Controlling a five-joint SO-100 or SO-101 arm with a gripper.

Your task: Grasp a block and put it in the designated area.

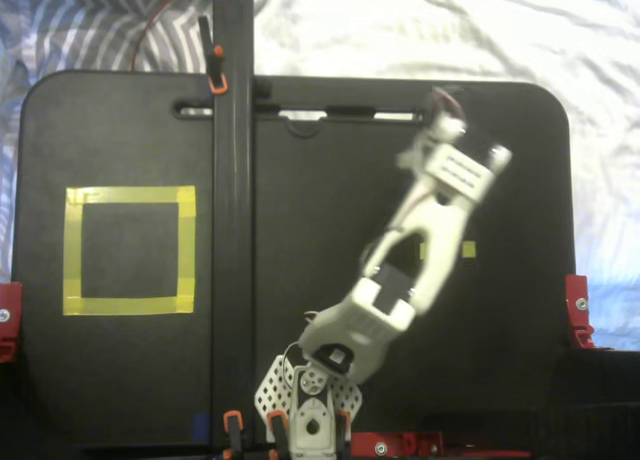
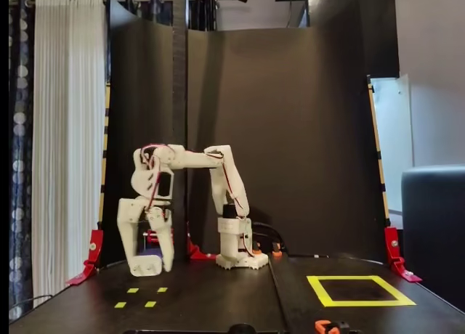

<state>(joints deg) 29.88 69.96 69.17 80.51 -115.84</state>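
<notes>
One fixed view looks straight down from well above, taking in the whole black table [image 1: 120,380] with the arm's base at the bottom edge. The other fixed view sits low at the table's far edge, facing the arm head-on. Both share the arm [image 2: 182,160], the yellow-taped square [image 1: 130,250] and the small yellow markers [image 2: 139,298].

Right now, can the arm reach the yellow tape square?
Probably yes. In a fixed view the table between the hand and the yellow tape square looks bare, and the black post seems to stand further back.
</notes>
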